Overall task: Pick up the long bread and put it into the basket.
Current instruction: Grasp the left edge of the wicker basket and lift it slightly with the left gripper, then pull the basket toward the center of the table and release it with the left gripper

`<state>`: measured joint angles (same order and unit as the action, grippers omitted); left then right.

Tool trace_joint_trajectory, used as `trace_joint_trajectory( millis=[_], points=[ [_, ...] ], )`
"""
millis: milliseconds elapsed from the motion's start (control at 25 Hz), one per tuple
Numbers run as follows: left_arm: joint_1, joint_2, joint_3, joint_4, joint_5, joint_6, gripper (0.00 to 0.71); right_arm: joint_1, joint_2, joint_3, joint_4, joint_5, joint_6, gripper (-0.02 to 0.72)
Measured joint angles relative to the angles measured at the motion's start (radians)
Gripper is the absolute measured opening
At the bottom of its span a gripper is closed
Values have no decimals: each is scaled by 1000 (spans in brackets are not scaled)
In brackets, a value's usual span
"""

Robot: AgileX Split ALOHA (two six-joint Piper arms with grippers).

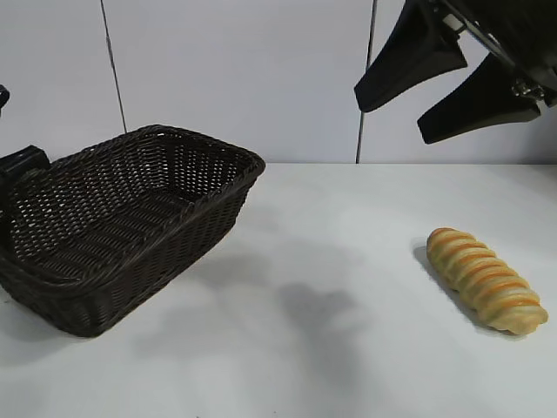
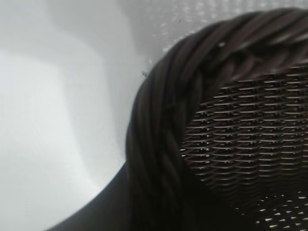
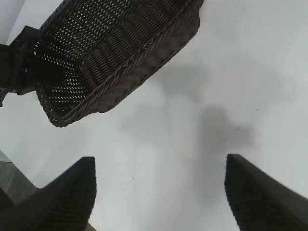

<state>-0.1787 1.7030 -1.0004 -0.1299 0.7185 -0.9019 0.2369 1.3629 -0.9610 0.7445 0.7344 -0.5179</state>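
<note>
The long bread (image 1: 486, 280), golden-tan with orange-brown and cream ridges, lies on the white table at the right. It does not show in either wrist view. The dark brown wicker basket (image 1: 174, 252) stands at the left, empty. My right gripper (image 1: 390, 117) hangs high above the table, up and left of the bread, open and empty. In the right wrist view (image 3: 160, 161) it is over bare table, with the basket (image 3: 144, 62) farther off. My left gripper (image 1: 22, 164) is at the basket's left end, against the braided rim (image 2: 163, 120).
The white table (image 1: 348, 261) runs between basket and bread, with a pale wall behind. The left arm (image 3: 21, 62) shows at the basket's far end in the right wrist view.
</note>
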Motion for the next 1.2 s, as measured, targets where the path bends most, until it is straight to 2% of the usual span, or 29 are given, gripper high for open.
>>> trace_joint_trajectory(
  millis=[240, 600, 720, 880, 1080, 1200],
  points=[
    [0, -1, -79, -56, 80, 146, 100, 0, 0, 0, 0, 0, 0, 537],
    [1, -1, -98, -177, 90, 419, 100, 0, 0, 0, 0, 0, 0, 537],
    [25, -1, -98, -205, 110, 520, 100, 0, 0, 0, 0, 0, 0, 537],
    [68, 27, -142, -211, 176, 658, 100, 0, 0, 0, 0, 0, 0, 537],
    [70, 114, -248, -231, 286, 844, 100, 0, 0, 0, 0, 0, 0, 537],
    [69, 151, -294, -267, 312, 930, 100, 0, 0, 0, 0, 0, 0, 537]
  ],
)
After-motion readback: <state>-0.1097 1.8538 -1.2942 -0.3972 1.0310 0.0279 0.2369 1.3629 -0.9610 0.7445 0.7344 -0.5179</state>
